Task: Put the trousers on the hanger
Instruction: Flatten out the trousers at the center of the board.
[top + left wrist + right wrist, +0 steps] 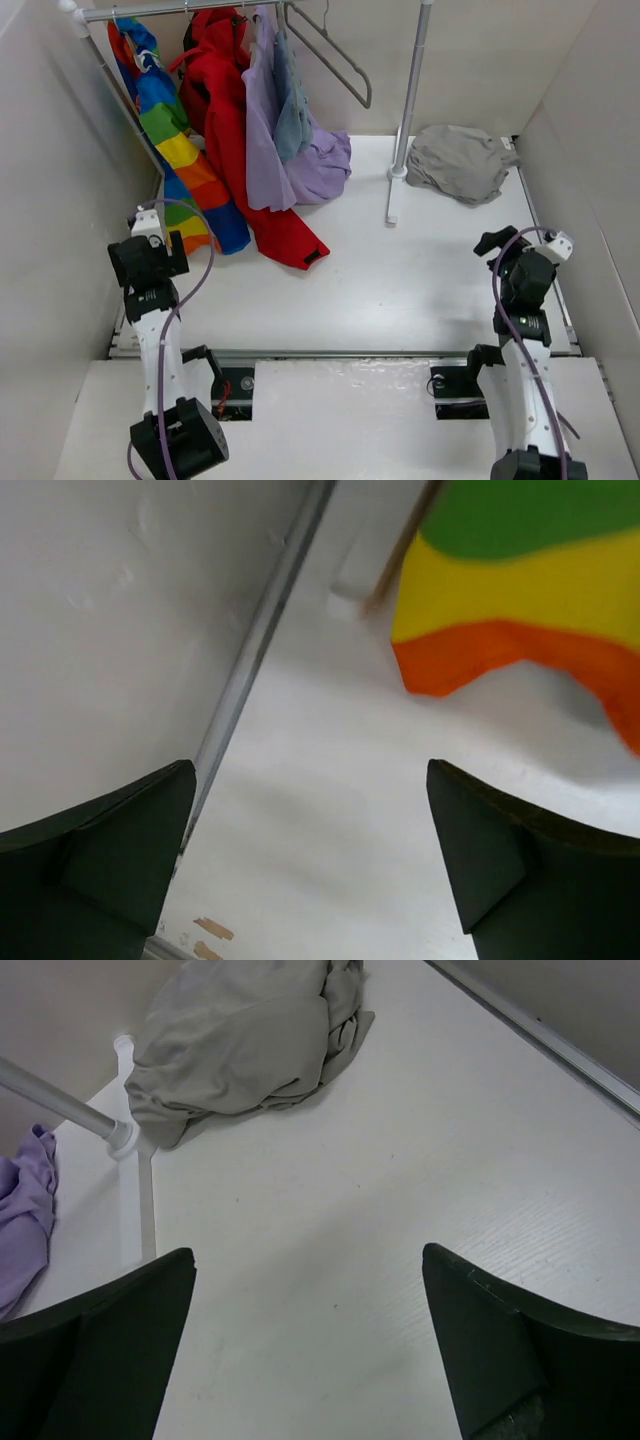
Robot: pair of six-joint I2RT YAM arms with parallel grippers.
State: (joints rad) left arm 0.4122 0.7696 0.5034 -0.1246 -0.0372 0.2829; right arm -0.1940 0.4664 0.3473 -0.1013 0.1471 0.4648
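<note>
The trousers [458, 162] are seen heaped far right, beside the pole [412, 90]; the hanger [335, 55] is hung up, seemingly bare; the left gripper [308, 780] and right gripper [308, 1260] are held wide and empty, the latter aimed at the heap.

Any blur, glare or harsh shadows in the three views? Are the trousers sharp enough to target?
Top external: even, soft light and sharp focus; the trousers stand out clearly against the white table. Left wrist: the striped garment is out of focus, with soft edges. Right wrist: the trousers' folds are crisp, with a weak shadow beneath and no glare.
</note>
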